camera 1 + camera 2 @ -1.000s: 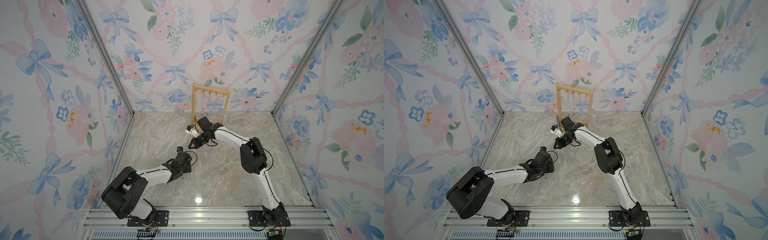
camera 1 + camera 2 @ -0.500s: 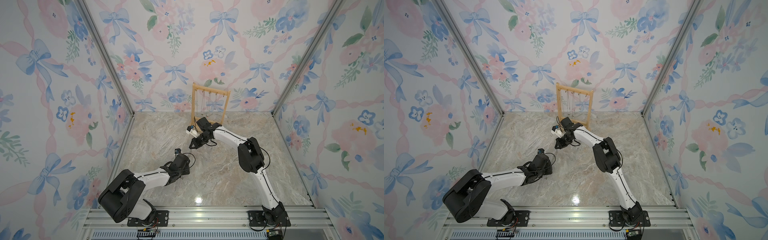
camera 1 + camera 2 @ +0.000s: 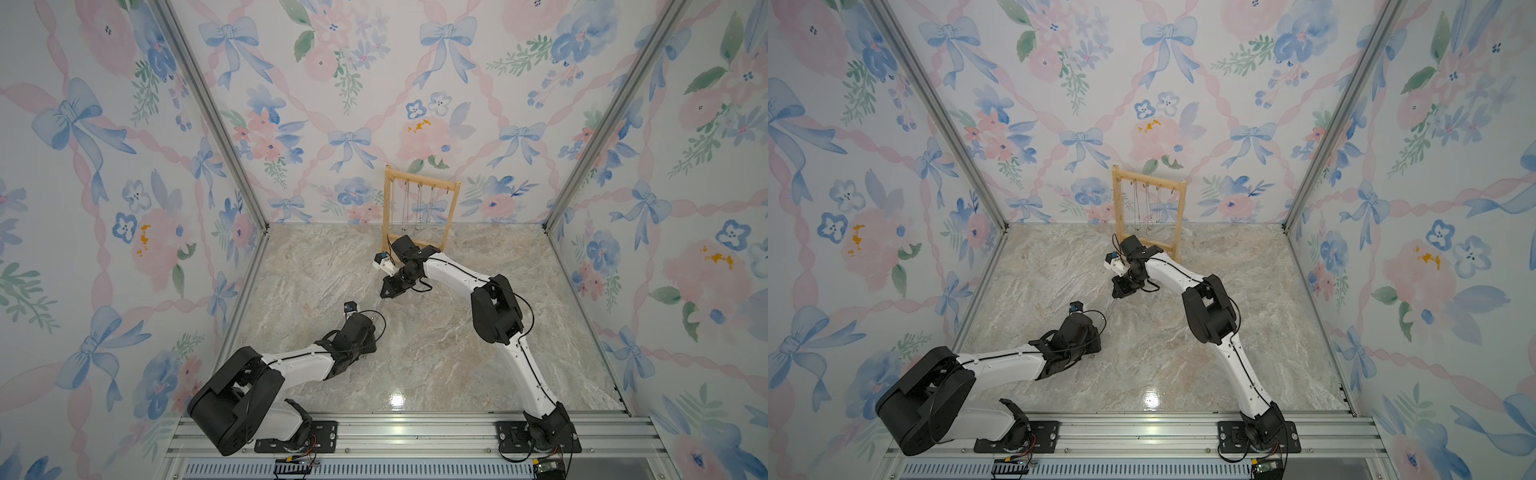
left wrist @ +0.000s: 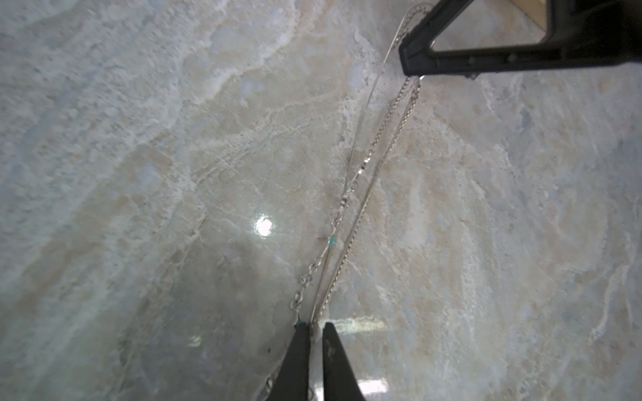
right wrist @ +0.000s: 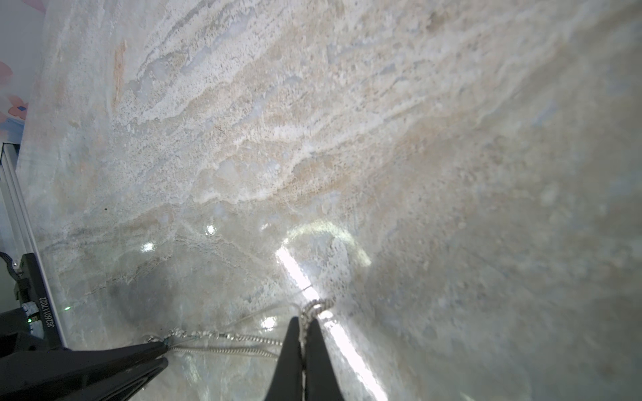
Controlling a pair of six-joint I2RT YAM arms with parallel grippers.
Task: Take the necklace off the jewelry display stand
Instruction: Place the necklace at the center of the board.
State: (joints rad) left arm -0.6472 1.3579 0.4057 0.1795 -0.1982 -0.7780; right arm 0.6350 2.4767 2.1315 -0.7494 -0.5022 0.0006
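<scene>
The necklace (image 4: 368,159), a thin silver chain, is off the stand and stretched low over the marble floor between my two grippers. In the left wrist view my left gripper (image 4: 314,324) is shut on one end. In the right wrist view my right gripper (image 5: 305,321) is shut on the other end, where the chain (image 5: 225,336) bunches at the fingertips. Both top views show the left gripper (image 3: 374,322) (image 3: 1101,323) in front of the right gripper (image 3: 384,293) (image 3: 1116,295). The light-wood jewelry display stand (image 3: 453,216) (image 3: 1181,220) stands upright behind the right gripper, against the back wall.
Several other thin chains (image 3: 419,208) hang from the stand's top bar. Flowered walls close in the marble floor (image 3: 457,353) at the back and on both sides. A metal rail (image 3: 395,432) carrying both arm bases runs along the front edge.
The left arm has drawn back a little toward the front left with its end of the necklace. The right gripper has hardly moved. Both stay shut.
</scene>
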